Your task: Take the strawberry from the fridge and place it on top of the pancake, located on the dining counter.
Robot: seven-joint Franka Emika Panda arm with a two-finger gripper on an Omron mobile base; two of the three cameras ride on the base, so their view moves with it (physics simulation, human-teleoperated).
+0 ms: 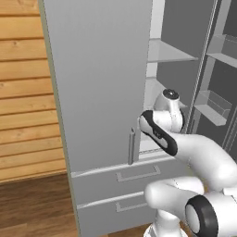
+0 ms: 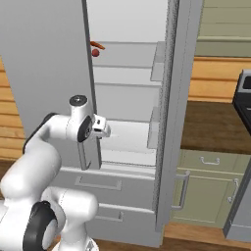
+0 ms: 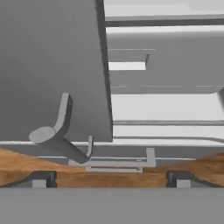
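No brand, label or writing legible anywhere on the fridge (image 2: 49, 59) or around it.

Fridge: left door shut, right door (image 2: 179, 98) swung open, pale shelved interior exposed. Two drawers below the doors, each with a flat handle.

Strawberry (image 2: 96, 53): small dark red blob on the upper shelf (image 2: 125, 61) inside the fridge, at the shelf's left end, just past the shut door's edge. An orange-red stick (image 2: 98, 45) lies just above it, touching or nearly so; cannot tell which.

My fingers (image 2: 105, 130): spread wide, nothing between them. In the hand view the two tips (image 3: 39, 178) sit far apart at the bottom corners, with the shut door's bar handle (image 3: 59, 131) close ahead on the left and the fridge shelves ahead on the right.

Relative to the strawberry, my fingers are well below it, at the level of the lowest shelf, at the inner edge of the shut door beside its handle. No contact with strawberry.
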